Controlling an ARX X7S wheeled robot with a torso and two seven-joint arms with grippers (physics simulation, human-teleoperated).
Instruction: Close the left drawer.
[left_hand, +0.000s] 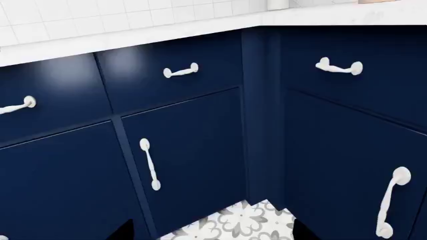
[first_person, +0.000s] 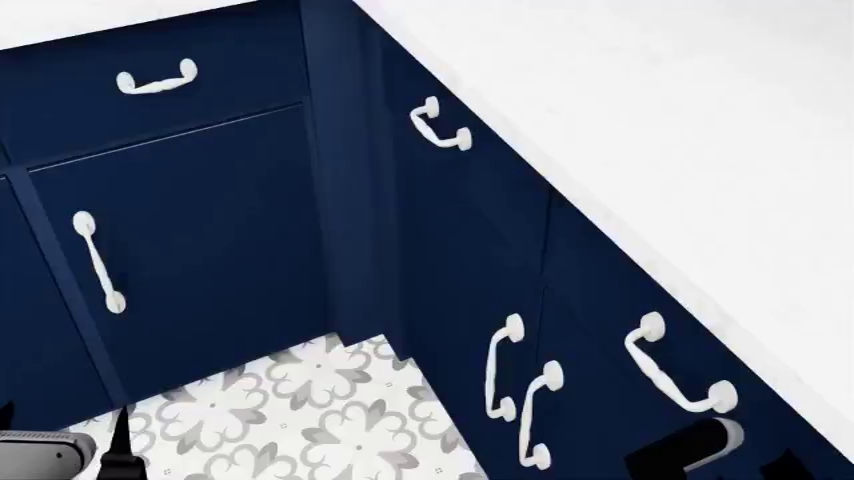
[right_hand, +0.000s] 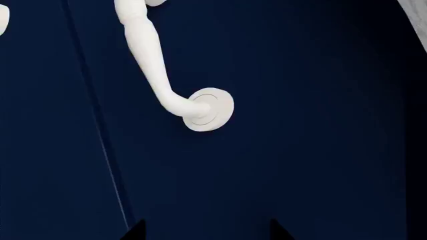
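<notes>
Near the drawer (first_person: 627, 330) front, right gripper (right_hand: 203, 231) faces the handle (right_hand: 150, 60) (jaws apart, gripping nothing); left gripper's state unreadable.

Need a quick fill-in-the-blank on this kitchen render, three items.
1. The cabinet fronts are coloured ____.
2. Every handle on them is coloured ____.
3. The patterned tiles cover the ____.
Missing words: navy blue; white; floor.
</notes>
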